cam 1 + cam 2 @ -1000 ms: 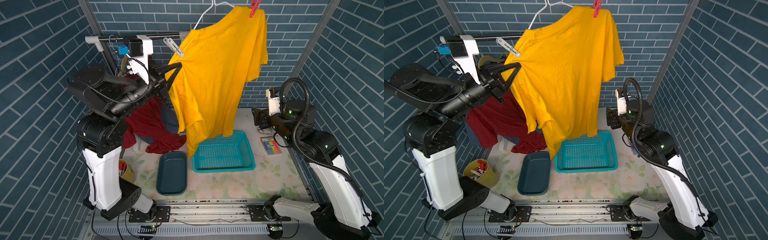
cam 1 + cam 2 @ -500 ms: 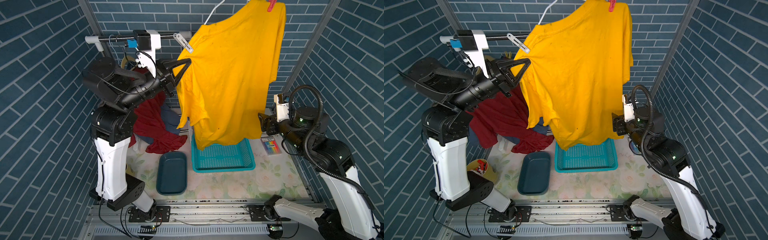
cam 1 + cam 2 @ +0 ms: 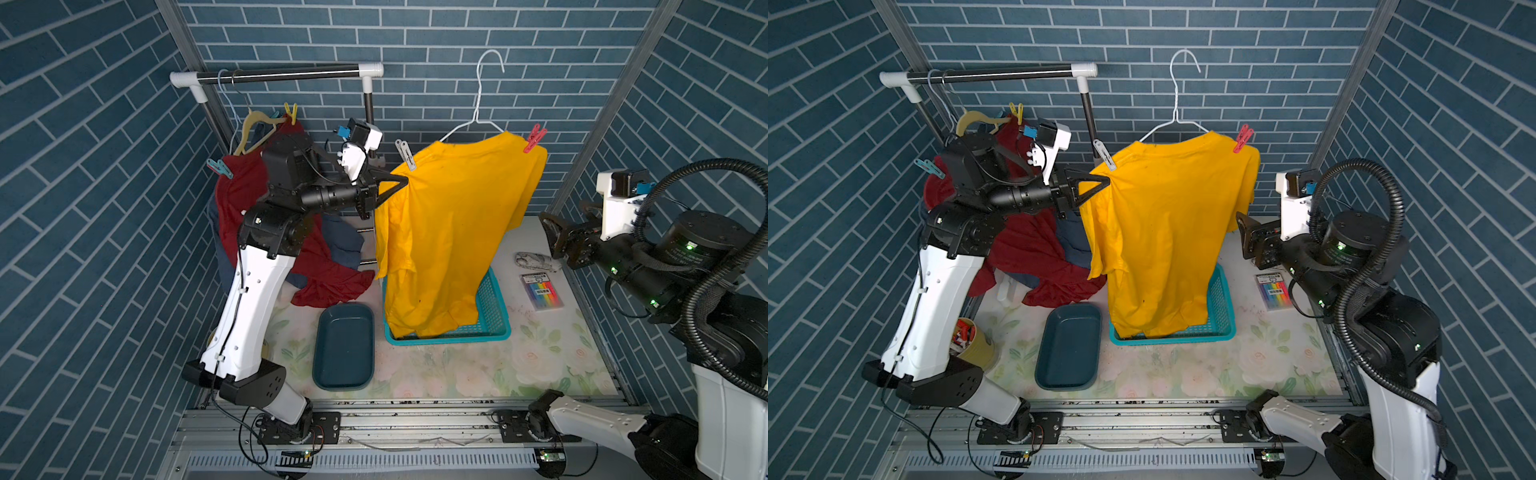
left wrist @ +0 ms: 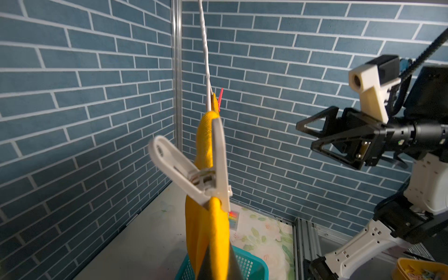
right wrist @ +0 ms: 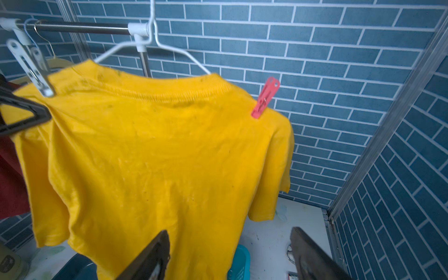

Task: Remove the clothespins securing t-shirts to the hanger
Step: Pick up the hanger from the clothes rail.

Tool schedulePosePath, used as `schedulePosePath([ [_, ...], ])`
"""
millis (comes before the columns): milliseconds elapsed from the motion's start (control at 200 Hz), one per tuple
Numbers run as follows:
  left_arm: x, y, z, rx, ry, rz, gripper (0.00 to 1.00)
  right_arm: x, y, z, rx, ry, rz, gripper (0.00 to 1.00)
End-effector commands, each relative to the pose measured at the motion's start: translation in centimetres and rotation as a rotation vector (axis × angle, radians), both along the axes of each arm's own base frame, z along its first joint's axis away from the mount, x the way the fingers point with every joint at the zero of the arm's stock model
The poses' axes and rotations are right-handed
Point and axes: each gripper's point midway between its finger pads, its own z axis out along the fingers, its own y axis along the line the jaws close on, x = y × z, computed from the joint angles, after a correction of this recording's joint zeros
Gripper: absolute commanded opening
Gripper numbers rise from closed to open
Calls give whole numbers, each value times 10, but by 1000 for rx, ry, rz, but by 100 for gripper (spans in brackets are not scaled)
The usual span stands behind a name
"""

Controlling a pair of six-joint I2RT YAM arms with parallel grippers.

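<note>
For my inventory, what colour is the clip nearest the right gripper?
Red clothespin, clearest in the right wrist view.

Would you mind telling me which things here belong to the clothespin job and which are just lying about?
Job: grey-white clothespin, red clothespin, yellow clothespin, teal clothespin, yellow t-shirt, dark red t-shirt, blue t-shirt, white hanger.

Lying about: teal basket, dark blue tray, marker pack, yellow cup, crumpled cloth.
</note>
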Motion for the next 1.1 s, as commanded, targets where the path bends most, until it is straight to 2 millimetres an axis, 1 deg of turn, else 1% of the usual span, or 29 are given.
schedulePosePath([
  [0,-25,-1,18,-13,-207,-106,0,14,22,-10,-33,92,57,79],
  [80,-23,-6,5,5,-201,-143,0,24,39,-11,-32,147,98,79],
  [165,-19,-9,-10,30,-190,-164,0,30,60,-12,-7,191,168,76],
  [225,-17,-10,-21,47,-181,-168,0,32,75,-10,30,216,234,72],
  [280,-15,-11,-31,60,-173,-169,0,35,83,-7,66,226,262,67],
  [355,-10,-12,-47,79,-150,-166,0,43,86,-5,95,222,249,62],
  [385,-8,-12,-54,84,-140,-164,0,48,86,-6,98,223,233,62],
  [495,-6,-13,-68,87,-127,-164,0,64,85,-14,97,244,183,63],
  [645,-6,-11,-75,97,-140,-150,0,80,81,-26,85,270,116,66],
  [880,-8,-11,-82,104,-145,-157,0,100,81,-40,94,295,61,65],
  [940,-10,-11,-83,98,-146,-166,0,104,82,-40,99,290,61,63],
  [1030,-13,-11,-85,95,-142,-170,0,109,87,-37,114,277,79,53],
  [1095,-14,-11,-88,97,-135,-171,0,112,92,-33,134,268,101,50],
])
